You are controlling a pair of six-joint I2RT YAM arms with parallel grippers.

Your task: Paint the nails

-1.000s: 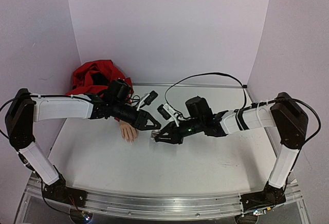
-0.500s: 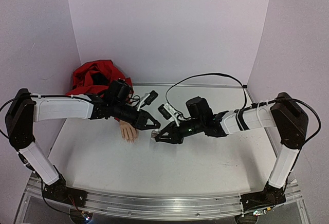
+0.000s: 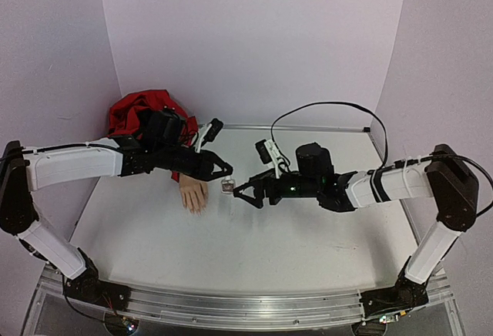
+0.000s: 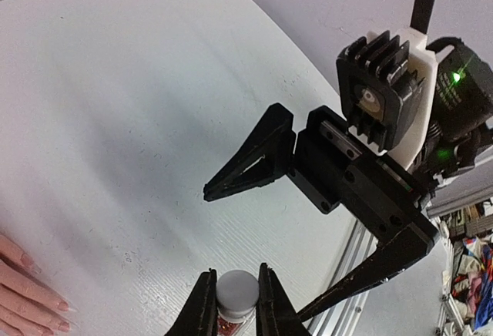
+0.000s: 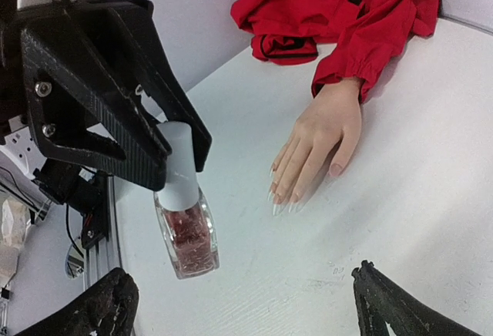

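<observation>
- The left gripper point(image 3: 224, 175) is pinching the white cap point(image 5: 177, 168) of a small bottle point(image 5: 189, 237), one finger pressed on each side of the cap.
- From the left wrist, the cap point(image 4: 236, 291) shows as a pale round top wedged between the two black fingers point(image 4: 202, 309).
- The bottle point(image 3: 228, 187) hangs below the left gripper point(image 5: 181, 159), tilted, with dark red glittery polish inside its clear glass. I cannot tell whether its base touches the table point(image 3: 231, 251).
- The right gripper point(image 3: 245, 196) faces the bottle from the other side, its jaws spread wide and holding nothing.
- In the left wrist view, the right gripper point(image 4: 258, 255) shows its two fingers splayed in a broad V, tips well apart.
- From the right wrist, the right gripper's point(image 5: 243, 313) own fingers sit at the bottom corners, with the bottle ahead and between them.
- The nails point(image 5: 275, 208) are long, pale and pointed, at the fingertips of a flesh-coloured mannequin hand point(image 5: 323, 132).
- The mannequin hand point(image 3: 192, 195) lies flat, palm down, on the table, left of the bottle from above, near it but apart, fingers towards the arm bases.
- Several of the nails point(image 4: 63, 306) show at the lower left edge of the left wrist view.
- A red sleeve point(image 5: 339, 12) covers the wrist and bunches up in the table's far left corner point(image 3: 142, 112).
</observation>
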